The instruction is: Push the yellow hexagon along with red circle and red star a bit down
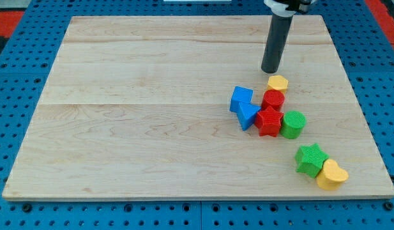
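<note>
The yellow hexagon (pixel 278 82) lies right of the board's middle. The red circle (pixel 273 99) touches its lower edge, and the red star (pixel 269 121) sits just below the circle, touching it. The three form a short column. My tip (pixel 270 70) is just above and slightly left of the yellow hexagon, close to it with a small gap. The dark rod rises from there to the view's top.
One of two blue blocks (pixel 244 107), the triangle, touches the red star's left side. A green circle (pixel 293 124) touches its right. A green star (pixel 311 159) and a yellow heart (pixel 332 175) lie near the lower right of the wooden board (pixel 152 108).
</note>
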